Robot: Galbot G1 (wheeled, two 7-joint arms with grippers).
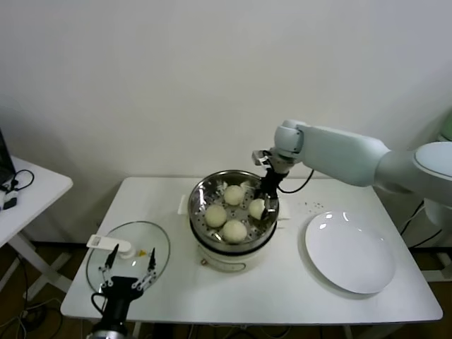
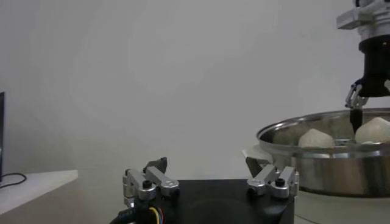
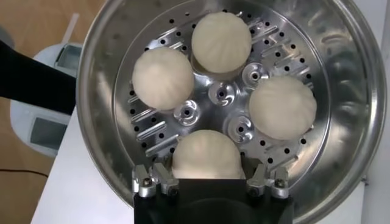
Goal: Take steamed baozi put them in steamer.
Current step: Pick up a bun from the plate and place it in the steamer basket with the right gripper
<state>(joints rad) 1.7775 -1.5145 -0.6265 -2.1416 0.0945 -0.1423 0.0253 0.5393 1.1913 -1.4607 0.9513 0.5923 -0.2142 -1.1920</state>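
My left gripper [image 1: 128,269], nearest the head camera, hangs idle with its fingers spread apart just in front of the glass lid [image 1: 138,244]. The white table [image 1: 282,296] carries everything. The steamer [image 1: 205,192] sits directly below my right gripper [image 1: 264,207], with the white plate [image 1: 349,252] well apart to that gripper's right. All four steamed baozi [image 3: 161,77] lie on the steamer's perforated floor. My right gripper's fingers [image 3: 149,180] straddle the nearest bun, parted; contact cannot be determined.
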